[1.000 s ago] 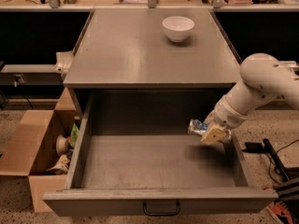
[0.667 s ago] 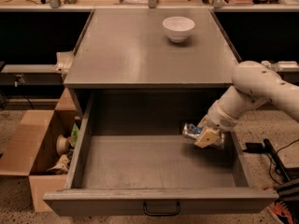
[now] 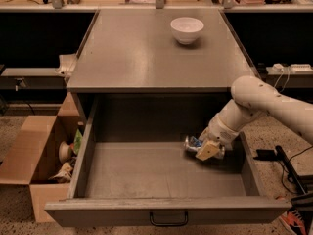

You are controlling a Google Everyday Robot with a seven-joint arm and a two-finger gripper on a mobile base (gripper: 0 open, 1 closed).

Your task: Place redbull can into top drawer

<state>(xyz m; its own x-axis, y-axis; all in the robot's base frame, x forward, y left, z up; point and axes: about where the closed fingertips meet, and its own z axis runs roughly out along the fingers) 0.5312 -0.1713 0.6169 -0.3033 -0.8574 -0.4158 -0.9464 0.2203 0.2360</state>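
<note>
One high frontal view, tilted downward.
The camera looks from in front of the open top drawer (image 3: 146, 177), close enough that its front panel nearly meets the lower edge, towards the worktop (image 3: 146, 53) beyond. The pincer (image 3: 208, 150) (arm entering from the right) is letting go of the redbull can (image 3: 190, 143) inside the drawer's right side.

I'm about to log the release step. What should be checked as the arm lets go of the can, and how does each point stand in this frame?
1. Is the top drawer pulled open? ok.
2. Is the pincer inside the drawer, near its right rear? ok.
3. Is the redbull can gripped in the pincer? no, the pincer is opening.
4. Is the can low enough to touch the drawer floor? cannot tell.
5. Is the white bowl on the cabinet top, well apart from the arm? ok.
</note>
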